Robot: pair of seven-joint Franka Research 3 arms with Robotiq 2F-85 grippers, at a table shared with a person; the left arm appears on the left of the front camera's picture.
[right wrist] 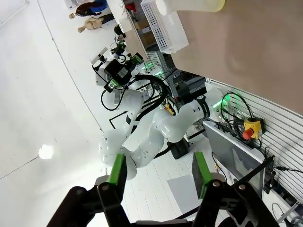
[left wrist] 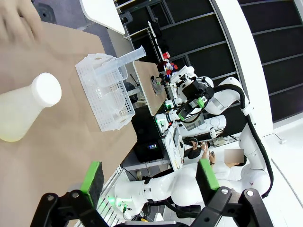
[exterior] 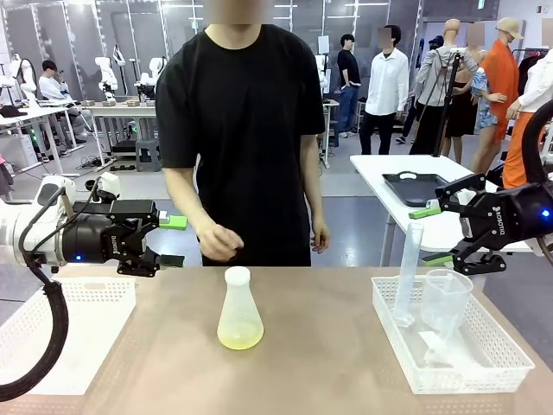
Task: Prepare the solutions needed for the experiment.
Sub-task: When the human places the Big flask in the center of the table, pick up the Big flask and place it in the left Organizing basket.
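A: While the left gripper (exterior: pixel 173 241) hovers above the table, how do its jaws stand?
B: Spread wide, holding nothing. Just past its fingertips is the person's curled hand (exterior: pixel 220 244). Under its wrist lies a white basket (exterior: pixel 52 298).
A: And the solutions (exterior: pixel 240 335)?
B: A shallow pale yellow-green layer in the bottom of a white-capped conical flask (exterior: pixel 238 307). It stands lower than that gripper and ahead of its fingertips, apart from both grippers.
A: The right gripper (exterior: pixel 430 235)?
B: Jaws parted, empty. Just below its fingertips a clear graduated cylinder (exterior: pixel 408 272) leans in a second white basket (exterior: pixel 432 385), with a clear beaker (exterior: pixel 446 298) beside it.
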